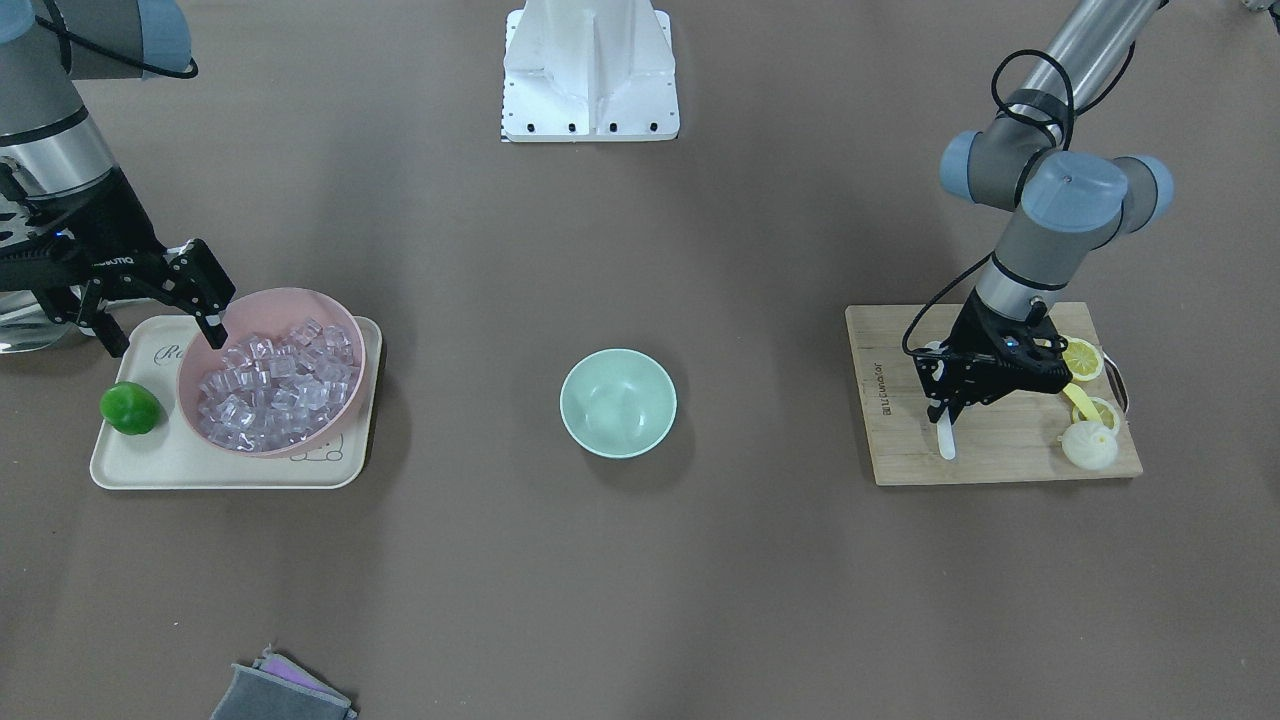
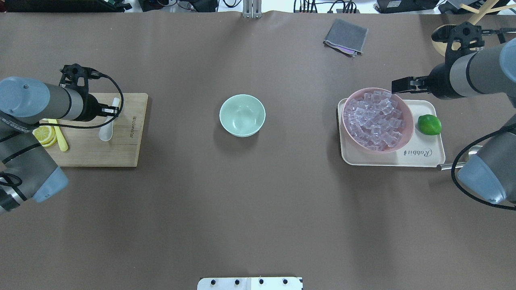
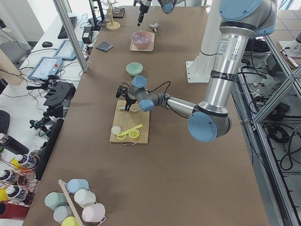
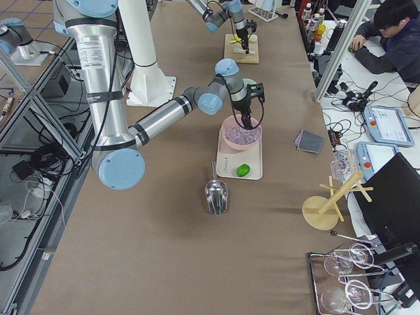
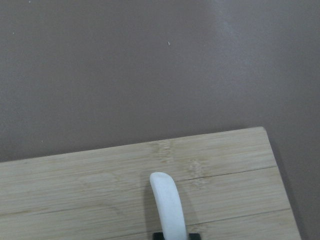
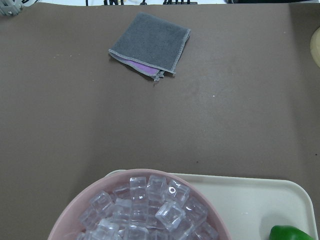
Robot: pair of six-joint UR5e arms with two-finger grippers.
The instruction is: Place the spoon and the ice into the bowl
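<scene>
On the wooden board (image 2: 121, 149) the spoon (image 2: 106, 132) lies with its handle pointing away from the robot, pinched by the left gripper (image 1: 944, 410). The right gripper (image 1: 165, 338) hangs spread beside the ice (image 1: 275, 385).

You see bowl (image 2: 242, 115) in middle of table (image 2: 258, 201). Spoon (image 2: 107, 129) on board (image 2: 100, 149), robot's left. Ice (image 2: 373, 119) in big bowl (image 2: 410, 128) on tray (image 2: 419, 157), robot's right, lime (image 2: 429, 124) beside.

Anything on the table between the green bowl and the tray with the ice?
Nothing: bare table between the bowl and the tray, in the overhead view.
</scene>
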